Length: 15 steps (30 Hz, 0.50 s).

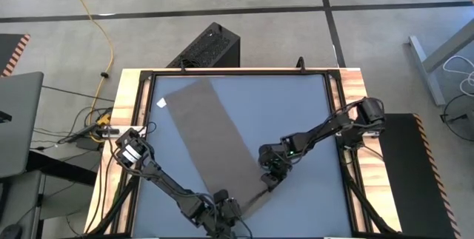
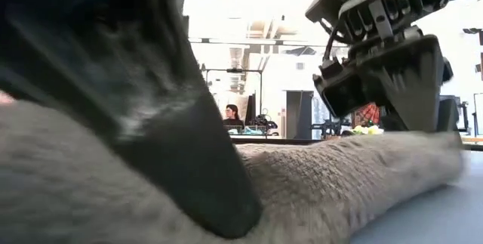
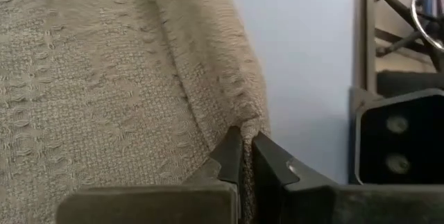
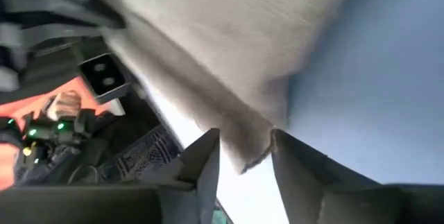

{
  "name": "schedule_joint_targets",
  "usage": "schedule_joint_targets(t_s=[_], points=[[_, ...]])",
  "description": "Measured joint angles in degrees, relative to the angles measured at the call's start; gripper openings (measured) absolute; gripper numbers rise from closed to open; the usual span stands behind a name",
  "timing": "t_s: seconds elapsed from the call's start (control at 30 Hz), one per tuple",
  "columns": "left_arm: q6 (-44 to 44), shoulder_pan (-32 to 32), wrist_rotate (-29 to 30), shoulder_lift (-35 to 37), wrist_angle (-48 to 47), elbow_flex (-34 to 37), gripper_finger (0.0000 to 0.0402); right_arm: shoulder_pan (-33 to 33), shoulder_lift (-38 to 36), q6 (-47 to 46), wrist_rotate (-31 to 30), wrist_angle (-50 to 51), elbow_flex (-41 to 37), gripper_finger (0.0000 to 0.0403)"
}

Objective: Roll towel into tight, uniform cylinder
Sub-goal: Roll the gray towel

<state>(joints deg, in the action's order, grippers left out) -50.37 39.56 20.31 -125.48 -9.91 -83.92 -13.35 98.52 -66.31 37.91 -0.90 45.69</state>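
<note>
The taupe towel point(image 1: 207, 135) lies as a long strip slanting across the blue table point(image 1: 296, 106), from far left to near middle. Its white tag point(image 1: 161, 103) is at the far left corner. My left gripper point(image 1: 222, 197) is at the towel's near end, shut on it point(image 3: 243, 148). My right gripper point(image 1: 269, 182) is at the towel's right edge near that end, with a towel corner between its fingers point(image 4: 246, 154). In the low view the near end bulges up off the table point(image 2: 339, 176) between the two grippers. My left gripper pinches a raised fold at the towel's edge point(image 3: 244, 123) between its two fingertips. The fingers slant down onto the cloth from the table's near side. The rest of the towel lies slack on the table beyond them. My right gripper has the towel's near right corner point(image 4: 251, 151) between its two fingers, but the cloth does not fill the gap. The fingers come from the table's right side, slanting down. One layer or several, I cannot tell. The cloth beside it rests on the table.
A black box point(image 1: 207, 46) stands on the floor beyond the table's far edge. Wooden rails and a dark frame point(image 1: 341, 83) border the table. Bare blue surface lies to the right of the towel. A person point(image 2: 230, 113) sits far off in the room.
</note>
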Motion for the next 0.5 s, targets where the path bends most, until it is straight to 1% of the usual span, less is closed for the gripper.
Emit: schedule_joint_targets(t_s=[0.1,0.27,0.37,0.43,0.5], points=[[0.04,0.08,-0.41,0.98,-1.29,0.0,0.0001,0.78,-3.95,2.6,-0.43,3.72,0.0,0.0172],[-0.09,0.08,0.58,3.02,-5.33,0.04,0.0,1.52,-11.8,10.63,-6.78,13.63,0.0,0.0175],[-0.44,0.08,0.73,3.29,-5.36,0.04,0.0,-0.68,-16.85,16.62,-14.75,18.23,-0.37,0.0172],[-0.99,0.08,0.41,3.29,-5.23,0.4,0.0,-3.95,-20.22,19.01,-21.37,18.44,-1.54,0.0172],[-2.07,0.05,0.42,3.29,-3.79,1.53,0.0,-8.16,-23.13,20.43,-29.36,18.74,-2.74,0.0171]])
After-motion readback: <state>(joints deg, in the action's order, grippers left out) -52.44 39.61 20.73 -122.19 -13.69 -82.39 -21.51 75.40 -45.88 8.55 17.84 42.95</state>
